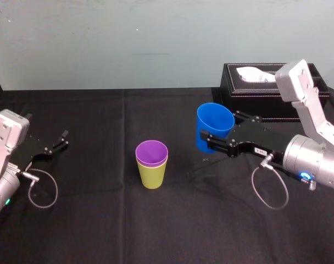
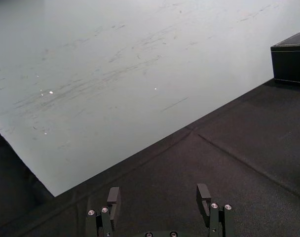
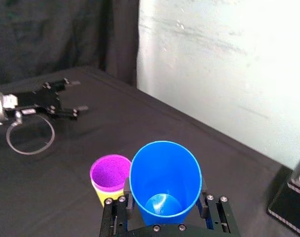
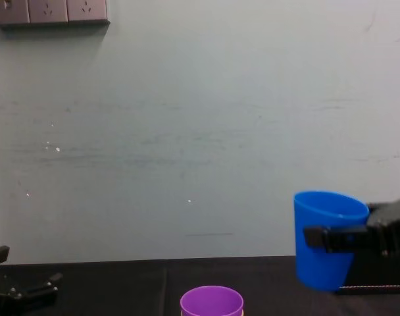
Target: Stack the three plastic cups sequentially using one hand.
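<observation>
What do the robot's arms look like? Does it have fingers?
Yes! The left gripper and the right gripper are flat and black, each with two thin fingers. The arms are chunky silver-grey metal. A thin grey cable loops from each wrist, beside a tiny light, green on the left, blue on the right.

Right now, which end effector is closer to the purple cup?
Right. The right end effector, gripping the blue cup, hangs right of the purple cup; the left end effector sits farther off to its left.
</observation>
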Motion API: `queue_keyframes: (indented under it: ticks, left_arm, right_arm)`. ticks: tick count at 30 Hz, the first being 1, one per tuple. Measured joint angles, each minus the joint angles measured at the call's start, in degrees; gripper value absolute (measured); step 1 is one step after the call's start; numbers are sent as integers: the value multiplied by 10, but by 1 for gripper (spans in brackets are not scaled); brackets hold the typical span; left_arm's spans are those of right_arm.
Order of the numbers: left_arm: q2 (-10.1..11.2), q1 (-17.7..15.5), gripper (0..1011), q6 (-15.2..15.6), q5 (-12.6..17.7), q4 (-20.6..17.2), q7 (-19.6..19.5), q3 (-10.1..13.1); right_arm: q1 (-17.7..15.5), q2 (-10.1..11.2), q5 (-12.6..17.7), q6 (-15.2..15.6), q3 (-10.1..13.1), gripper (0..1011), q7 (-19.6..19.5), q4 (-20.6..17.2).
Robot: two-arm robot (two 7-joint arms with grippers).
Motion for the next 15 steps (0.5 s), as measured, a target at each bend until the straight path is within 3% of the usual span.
queue_keyframes:
  ticks: [8,15]
  left_arm:
    - [0,0,1010,0,0,0,0,0]
    - [0,0,1010,0,0,0,0,0]
  right_arm:
    - [23,6,8,13,-19,726,5,-26]
    - [52,-4,3,23,-53,726,5,-23]
